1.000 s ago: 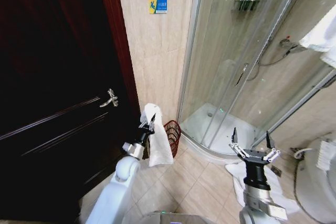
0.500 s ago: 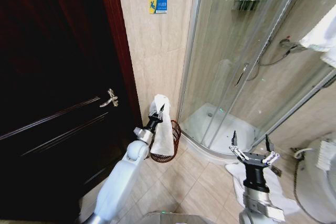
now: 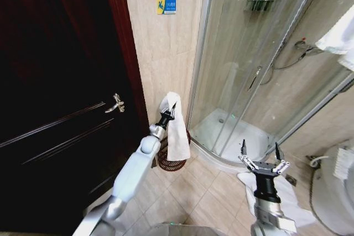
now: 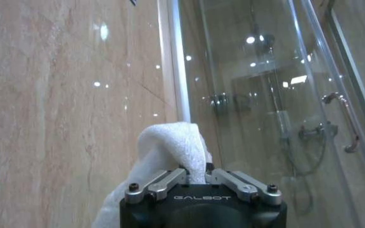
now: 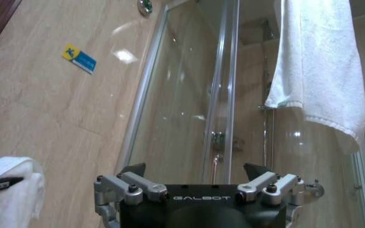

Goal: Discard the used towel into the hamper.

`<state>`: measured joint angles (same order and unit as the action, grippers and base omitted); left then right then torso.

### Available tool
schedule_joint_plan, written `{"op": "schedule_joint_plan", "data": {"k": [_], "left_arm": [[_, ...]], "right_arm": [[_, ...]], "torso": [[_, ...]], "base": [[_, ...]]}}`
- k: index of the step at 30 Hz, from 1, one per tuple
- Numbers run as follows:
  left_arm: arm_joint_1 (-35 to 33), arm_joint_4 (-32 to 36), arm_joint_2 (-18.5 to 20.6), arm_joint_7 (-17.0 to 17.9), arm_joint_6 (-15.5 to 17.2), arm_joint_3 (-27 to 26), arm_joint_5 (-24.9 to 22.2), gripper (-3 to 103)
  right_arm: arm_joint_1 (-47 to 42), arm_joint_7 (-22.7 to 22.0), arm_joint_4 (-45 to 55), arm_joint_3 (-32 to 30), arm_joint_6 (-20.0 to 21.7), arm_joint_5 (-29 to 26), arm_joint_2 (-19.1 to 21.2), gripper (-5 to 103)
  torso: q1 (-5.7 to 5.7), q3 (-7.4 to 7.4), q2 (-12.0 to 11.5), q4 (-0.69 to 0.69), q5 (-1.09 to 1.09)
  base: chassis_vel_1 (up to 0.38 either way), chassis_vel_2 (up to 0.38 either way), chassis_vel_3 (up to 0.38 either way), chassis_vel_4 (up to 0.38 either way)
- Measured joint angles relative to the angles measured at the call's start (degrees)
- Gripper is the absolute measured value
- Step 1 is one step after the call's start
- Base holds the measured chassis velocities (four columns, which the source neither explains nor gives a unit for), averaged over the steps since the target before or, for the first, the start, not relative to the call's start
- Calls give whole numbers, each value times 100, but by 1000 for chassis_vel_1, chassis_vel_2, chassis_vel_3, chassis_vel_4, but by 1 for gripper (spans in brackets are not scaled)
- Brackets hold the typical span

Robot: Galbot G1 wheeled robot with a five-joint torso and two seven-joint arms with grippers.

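Two arms show in the head view, and the left one is stretched far forward toward the corner where the tiled wall (image 3: 166, 42) meets the glass shower enclosure (image 3: 260, 53). The left gripper (image 3: 168, 113) has its jaws closed on the upper fold of the white towel (image 3: 177, 131), which hangs straight down from the grip. The towel's lower end drapes over the rim of the hamper (image 3: 168, 160), a dark reddish-brown openwork basket standing on the floor tiles in that corner, between the dark wooden door (image 3: 55, 109) and the shower's raised base. In the left wrist view the towel (image 4: 169, 152) bunches up between the closed jaws, with wall and shower glass behind it. The right gripper (image 3: 260, 160) is held low near the robot, above a white mat (image 3: 287, 203) on the floor, its jaws spread wide and holding nothing. Another white towel (image 5: 319, 66) hangs by the shower in the right wrist view.
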<state>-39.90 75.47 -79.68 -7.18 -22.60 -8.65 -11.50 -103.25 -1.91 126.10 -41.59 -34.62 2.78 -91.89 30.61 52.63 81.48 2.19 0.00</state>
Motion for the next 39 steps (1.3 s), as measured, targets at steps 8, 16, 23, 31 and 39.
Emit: {"op": "schedule_joint_plan", "data": {"k": [8,16,23,31,39], "left_arm": [[381,-536,-144,136,-256,-27,457,4],[868,-871,-216,396,-488,-119,713,4],[911,-859,-125,390,-430,19,638,4],[500,-889,-179,254,-451,250,633,4],[233,-1392,-320,67,-535,271,517,4]], "right_arm": [[6,-50,-28,-91,-35,-40,10,100],[13,-49,-48,-79,-71,-65,8,100],[52,-38,-88,-38,-102,-70,7,100],[72,-15,-125,-22,-107,-71,7,100],[67,111,-287,-44,-298,-165,-21,100]], "torso": [[-1,0,0,1,-1],[0,0,0,0,0],[0,-1,0,0,1],[-1,0,1,0,0],[-1,0,1,0,0]], "base": [[0,0,0,0],[0,0,0,0],[0,0,0,0],[0,0,0,0],[0,0,0,0]]}}
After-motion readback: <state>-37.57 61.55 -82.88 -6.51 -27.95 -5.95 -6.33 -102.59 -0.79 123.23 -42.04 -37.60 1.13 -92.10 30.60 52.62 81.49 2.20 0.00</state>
